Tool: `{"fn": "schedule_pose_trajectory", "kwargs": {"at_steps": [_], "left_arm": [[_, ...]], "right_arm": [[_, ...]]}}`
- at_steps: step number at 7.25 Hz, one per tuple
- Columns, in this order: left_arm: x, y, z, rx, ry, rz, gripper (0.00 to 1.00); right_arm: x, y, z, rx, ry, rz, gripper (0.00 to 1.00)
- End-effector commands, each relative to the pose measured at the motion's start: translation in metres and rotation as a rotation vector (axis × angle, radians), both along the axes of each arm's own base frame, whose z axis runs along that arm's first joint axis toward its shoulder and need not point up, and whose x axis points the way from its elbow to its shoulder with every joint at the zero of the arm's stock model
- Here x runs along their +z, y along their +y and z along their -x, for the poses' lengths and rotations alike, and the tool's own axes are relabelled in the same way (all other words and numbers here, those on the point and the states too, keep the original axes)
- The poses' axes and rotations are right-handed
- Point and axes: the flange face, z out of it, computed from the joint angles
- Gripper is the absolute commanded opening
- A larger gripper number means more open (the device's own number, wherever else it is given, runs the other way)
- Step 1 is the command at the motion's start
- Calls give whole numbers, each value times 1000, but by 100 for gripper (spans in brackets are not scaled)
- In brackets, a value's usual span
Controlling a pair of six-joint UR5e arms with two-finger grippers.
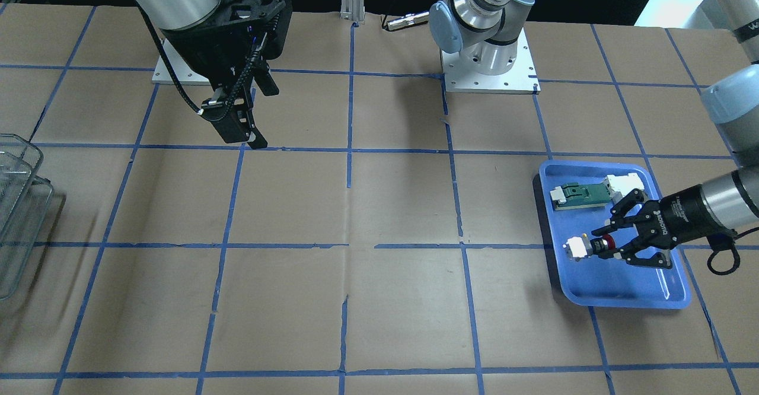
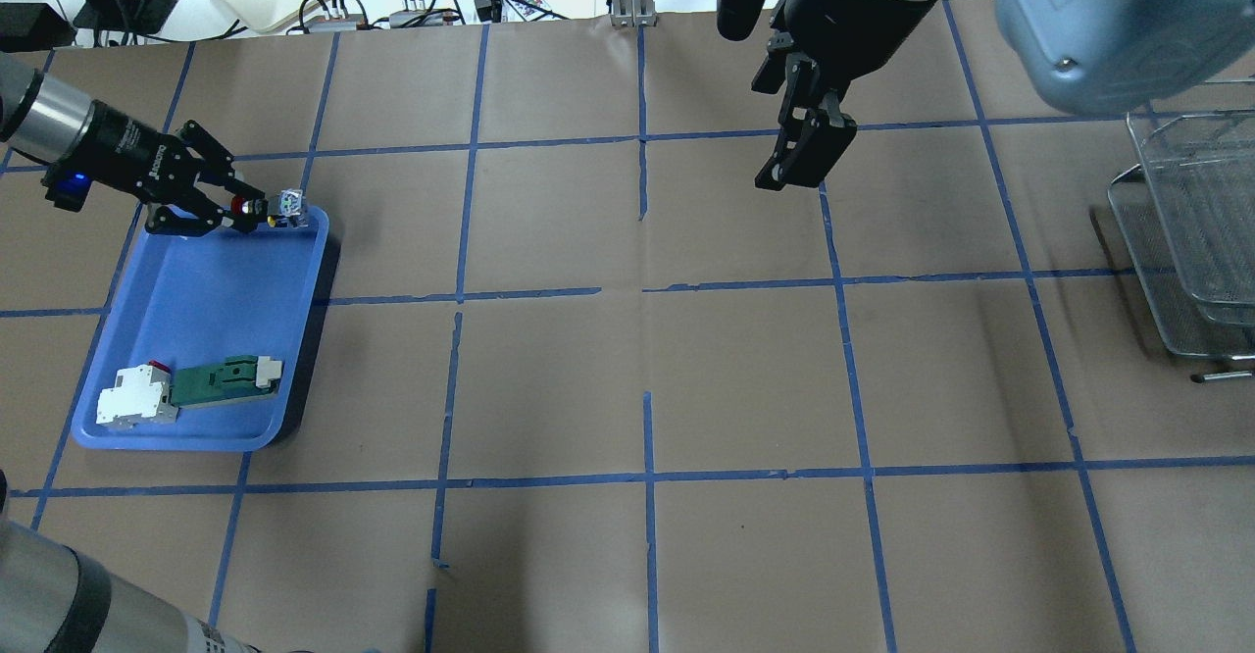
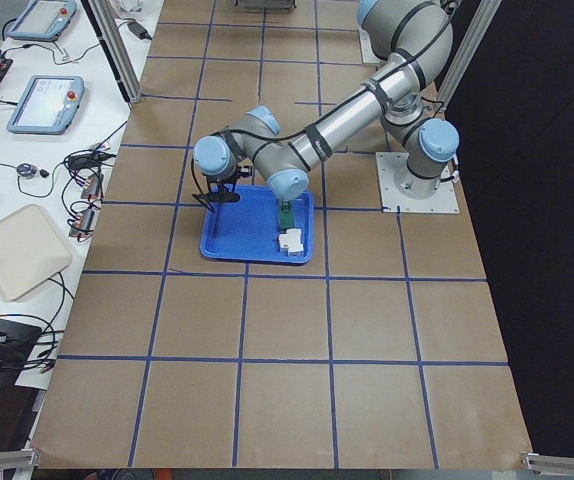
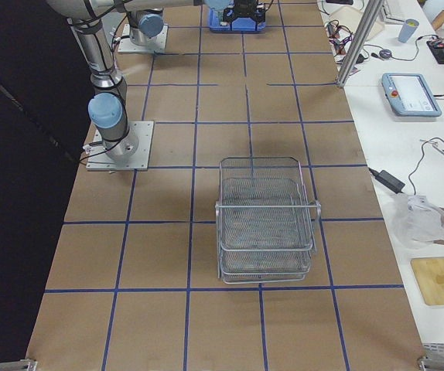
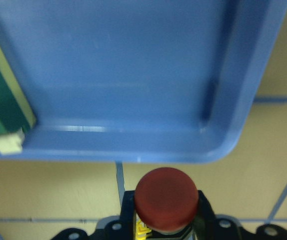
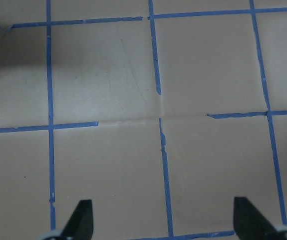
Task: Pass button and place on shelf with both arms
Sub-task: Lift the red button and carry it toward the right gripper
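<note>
The button [image 1: 596,247], with its red head and whitish contact block, is held lying sideways in my left gripper [image 1: 611,247]. The gripper is shut on it, a little above the far corner of the blue tray [image 1: 628,300]. It also shows in the overhead view [image 2: 260,208]. In the left wrist view the red head [image 5: 166,197] fills the bottom centre. My right gripper [image 6: 163,220] is open and empty, and hangs high over the middle of the table. The wire-mesh shelf [image 4: 264,224] stands at the table's end on my right [image 2: 1196,231], far from both grippers.
In the tray lie a green-and-white flat part [image 2: 225,380] and a white block with a red bit [image 2: 132,403]. Brown paper with a blue tape grid covers the table. Cables, a beige tray and teach pendants lie beyond the table's far edge.
</note>
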Motion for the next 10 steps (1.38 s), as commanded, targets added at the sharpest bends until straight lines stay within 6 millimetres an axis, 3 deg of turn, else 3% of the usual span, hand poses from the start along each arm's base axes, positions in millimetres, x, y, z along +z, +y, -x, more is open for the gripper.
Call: {"fn": "schedule_pose_trajectory", "kwargs": {"at_steps": [1,3,5,8,10], "left_arm": [[37,1,103,16,124,-3,0],[68,10,192,57,229,-41,0],[99,30,273,28,211,-78,0],[133,72,346,1,199,-113,0],[157,92,365,4,197,-105,0]], "right_arm": [[-6,-4,0,91,2,13,100],[-3,-7,-3,91,-45,-12,100],[-9,-22,-6,88,-62,-57,100],[-10,-16,-10,89,-49,-109,100],[-12,-16,-12,69,-57,-117,100]]}}
